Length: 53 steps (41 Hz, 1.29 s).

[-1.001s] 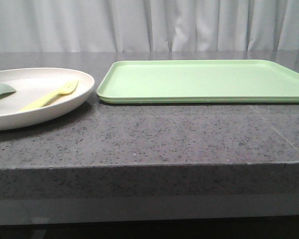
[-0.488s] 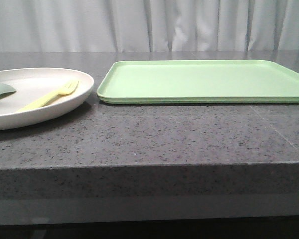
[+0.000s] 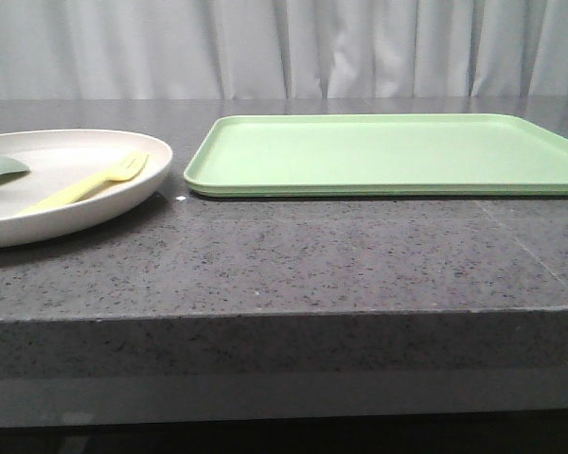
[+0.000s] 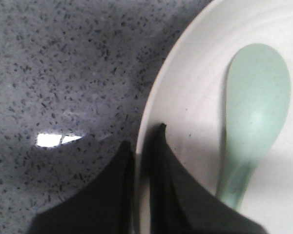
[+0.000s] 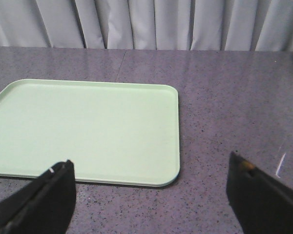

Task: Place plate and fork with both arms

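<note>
Though low — left end effector (image 4: 141, 146) astride plate (image 4: 195, 97) rim.

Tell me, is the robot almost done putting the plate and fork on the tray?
Not yet. Nothing looks finished: the light-green tray has nothing on it. The cream plate sits on the counter beside it, carrying the yellow fork and a green spoon. In hand now: the left gripper is pinching the plate's rim. The right gripper hangs open near the tray. Moving the plate and fork is still left.

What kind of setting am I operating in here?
Probably a staged dining test bench: a speckled grey stone countertop, a pleated white curtain backdrop, and a flat light-green rectangular tray beside a round cream-white plate.
</note>
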Each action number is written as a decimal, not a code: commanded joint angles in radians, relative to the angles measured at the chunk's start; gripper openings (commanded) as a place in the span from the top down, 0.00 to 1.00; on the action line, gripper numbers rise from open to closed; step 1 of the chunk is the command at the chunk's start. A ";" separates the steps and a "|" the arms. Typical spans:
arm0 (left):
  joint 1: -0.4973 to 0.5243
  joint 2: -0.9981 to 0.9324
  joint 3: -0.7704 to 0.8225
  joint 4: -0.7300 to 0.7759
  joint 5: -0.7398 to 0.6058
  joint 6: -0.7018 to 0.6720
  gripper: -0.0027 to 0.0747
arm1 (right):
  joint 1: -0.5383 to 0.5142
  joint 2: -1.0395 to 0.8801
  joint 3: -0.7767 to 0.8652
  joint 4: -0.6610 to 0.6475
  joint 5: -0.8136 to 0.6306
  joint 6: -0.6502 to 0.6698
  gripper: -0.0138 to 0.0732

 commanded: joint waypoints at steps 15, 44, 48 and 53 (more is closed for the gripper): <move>0.231 -0.029 -0.023 -0.530 0.042 0.343 0.99 | -0.003 0.011 -0.029 0.002 -0.056 -0.006 0.10; -0.027 -0.001 -0.264 -0.633 -0.072 0.220 0.99 | -0.003 0.011 -0.029 0.002 -0.059 -0.006 0.10; -0.104 0.039 -0.307 -0.633 -0.097 0.188 0.99 | -0.003 0.011 -0.029 0.002 -0.059 -0.006 0.10; -0.196 0.109 -0.372 -0.633 -0.099 0.147 0.99 | -0.003 0.011 -0.029 0.002 -0.059 -0.006 0.10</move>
